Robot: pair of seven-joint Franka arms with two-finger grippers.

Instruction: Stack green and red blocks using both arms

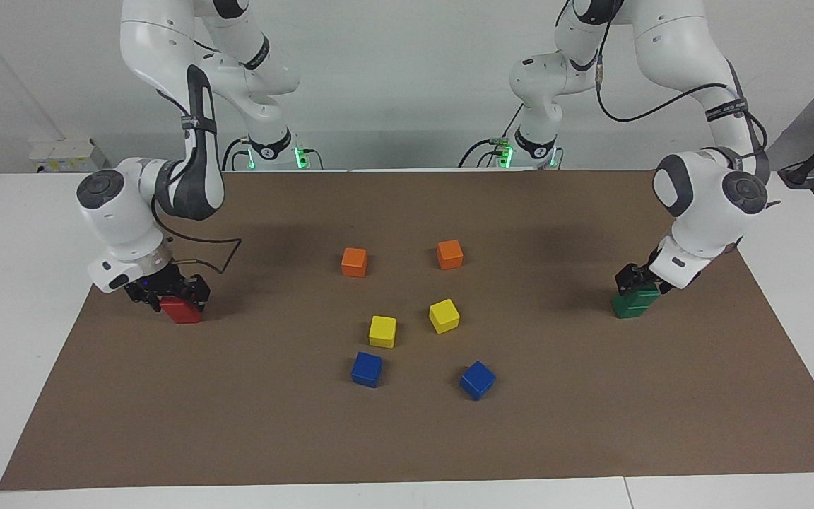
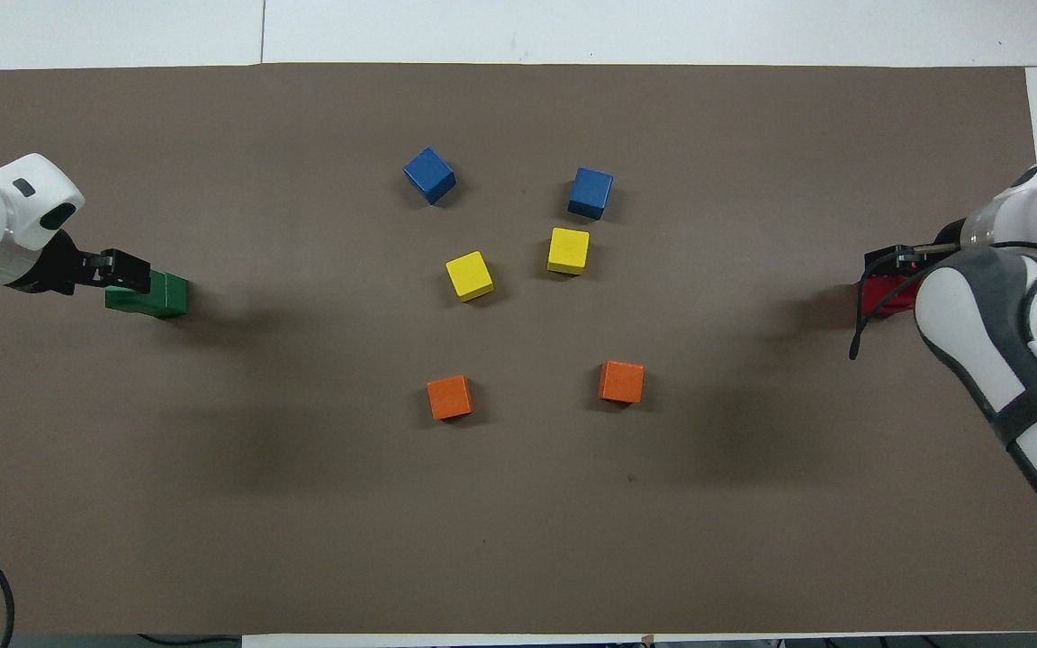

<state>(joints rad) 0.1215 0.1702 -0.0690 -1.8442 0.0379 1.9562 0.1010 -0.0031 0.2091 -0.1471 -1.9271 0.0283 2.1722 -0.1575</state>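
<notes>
Two dark green blocks (image 1: 632, 305) stand one on the other near the left arm's end of the mat; a seam shows between them in the overhead view (image 2: 167, 295). My left gripper (image 1: 639, 286) (image 2: 130, 274) is above the upper one, its fingers open. A bright red block (image 1: 182, 311) (image 2: 879, 295) sits near the right arm's end. My right gripper (image 1: 177, 300) (image 2: 892, 270) is low over it with its fingers open. The gripper hides whether a second red block is there.
In the middle of the brown mat (image 1: 591, 424) lie two orange cubes (image 1: 354, 261) (image 1: 449, 254), two yellow cubes (image 1: 382, 331) (image 1: 444, 315) and two blue cubes (image 1: 367, 369) (image 1: 477, 379), each apart from the others and from both grippers.
</notes>
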